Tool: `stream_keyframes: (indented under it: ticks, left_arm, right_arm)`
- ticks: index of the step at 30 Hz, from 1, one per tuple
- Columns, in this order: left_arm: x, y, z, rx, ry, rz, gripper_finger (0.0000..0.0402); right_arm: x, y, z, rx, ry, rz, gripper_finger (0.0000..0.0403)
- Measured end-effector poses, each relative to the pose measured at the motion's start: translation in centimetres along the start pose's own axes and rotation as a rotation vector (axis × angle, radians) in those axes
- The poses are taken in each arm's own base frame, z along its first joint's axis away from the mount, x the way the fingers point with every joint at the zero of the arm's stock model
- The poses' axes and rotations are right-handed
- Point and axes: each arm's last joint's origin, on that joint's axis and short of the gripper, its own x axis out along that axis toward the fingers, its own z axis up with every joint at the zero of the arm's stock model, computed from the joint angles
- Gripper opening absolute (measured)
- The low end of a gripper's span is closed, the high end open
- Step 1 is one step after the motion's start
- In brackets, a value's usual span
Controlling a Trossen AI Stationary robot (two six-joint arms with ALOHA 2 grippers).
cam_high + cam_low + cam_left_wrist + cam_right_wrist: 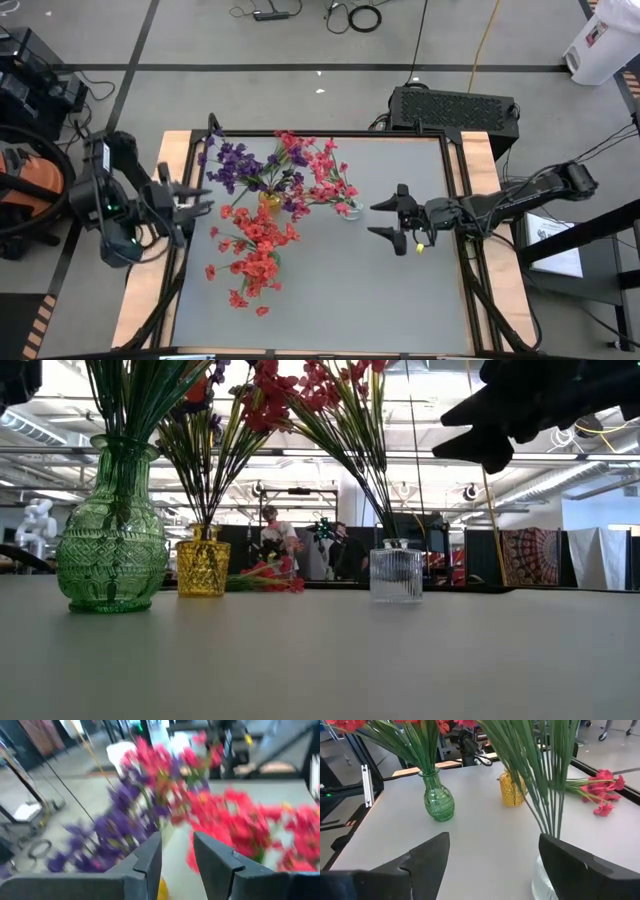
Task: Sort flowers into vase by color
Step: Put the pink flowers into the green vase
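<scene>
The grey table (400, 290) fills the middle of the high view, and most of my work sits in its upper left part: purple flowers (232, 162) fanning out of one vase, pink-red flowers (322, 172) rising from the clear glass vase (397, 572), and a bouquet of red flowers (255, 250) standing in the green vase just below them. In the low view the green vase (110, 535) stands at left, the yellow vase (204, 567) beside it, the clear one near centre. My right gripper (388, 223) hangs right of centre, just beside the clear vase, fingers spread wide and holding nothing. My left gripper (195, 198) moves quickly at the table's left edge, partly parted and empty, pointing toward the bouquets. I judge I am between placements: one sprig appears to be delivered, the next not picked. The next move draws my left gripper back, away from the table.
</scene>
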Motion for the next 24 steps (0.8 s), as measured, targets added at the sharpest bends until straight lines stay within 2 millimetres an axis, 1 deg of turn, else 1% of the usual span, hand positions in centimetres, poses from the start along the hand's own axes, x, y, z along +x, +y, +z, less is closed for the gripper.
stream_keyframes:
  ticks: [6, 12, 14, 18, 22, 24]
  left_arm:
    - [-0.8, 2.5, 1.3, -0.073, -0.176, 0.079, 0.0121]
    - [-1.4, 5.9, 1.8, -0.147, -0.270, 0.158, 0.0121]
    - [-1.7, 7.2, 1.8, -0.186, -0.292, 0.190, 0.0121]
    - [-2.2, 9.4, 2.1, -0.203, -0.320, 0.257, 0.0121]
    - [-2.9, 11.1, 2.4, -0.214, -0.327, 0.288, 0.0121]
    - [-3.0, 11.6, 2.4, -0.226, -0.329, 0.288, 0.0121]
  right_arm:
    - [-0.2, 0.5, -0.1, -0.001, 0.004, 0.028, 0.0299]
    - [-0.4, 1.3, -0.3, 0.009, 0.012, 0.066, 0.0299]
    - [-0.5, 1.5, -0.4, 0.014, 0.015, 0.078, 0.0299]
    - [-0.7, 2.0, -0.6, 0.014, 0.021, 0.104, 0.0299]
    - [-0.8, 2.3, -0.6, 0.009, 0.024, 0.122, 0.0299]
    - [-0.9, 2.5, -0.7, 0.007, 0.025, 0.129, 0.0299]
